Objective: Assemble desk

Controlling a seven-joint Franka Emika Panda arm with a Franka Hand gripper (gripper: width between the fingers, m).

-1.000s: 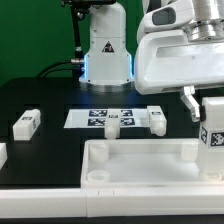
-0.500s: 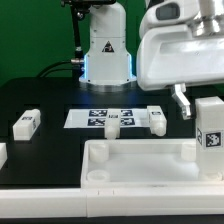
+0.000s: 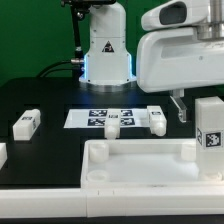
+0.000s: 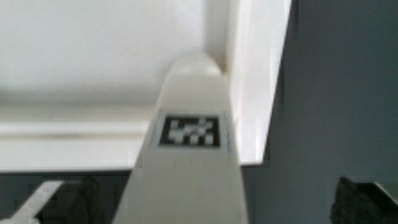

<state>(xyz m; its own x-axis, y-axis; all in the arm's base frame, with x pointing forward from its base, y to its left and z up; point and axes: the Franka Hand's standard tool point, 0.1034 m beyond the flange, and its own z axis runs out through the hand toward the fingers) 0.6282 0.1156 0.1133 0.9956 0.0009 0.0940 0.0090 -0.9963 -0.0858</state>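
Your hand (image 4: 210,206) is spread wide. Its dark fingers (image 4: 61,200) stand clear on either side of the upright leg (image 3: 208,125) and grip nothing. That leg stands at the corner of the desk panel (image 3: 140,165) on the exterior view's right, with its tag facing the camera. The panel lies at the front of the black counter (image 3: 45,100). Behind it, a loose leg (image 3: 113,124) and a second leg (image 3: 157,121) sit at the near edge of the marker board (image 3: 95,117). A third leg (image 3: 26,123) lies well apart on the exterior view's left. The arm (image 3: 180,55) hangs over the upright leg.
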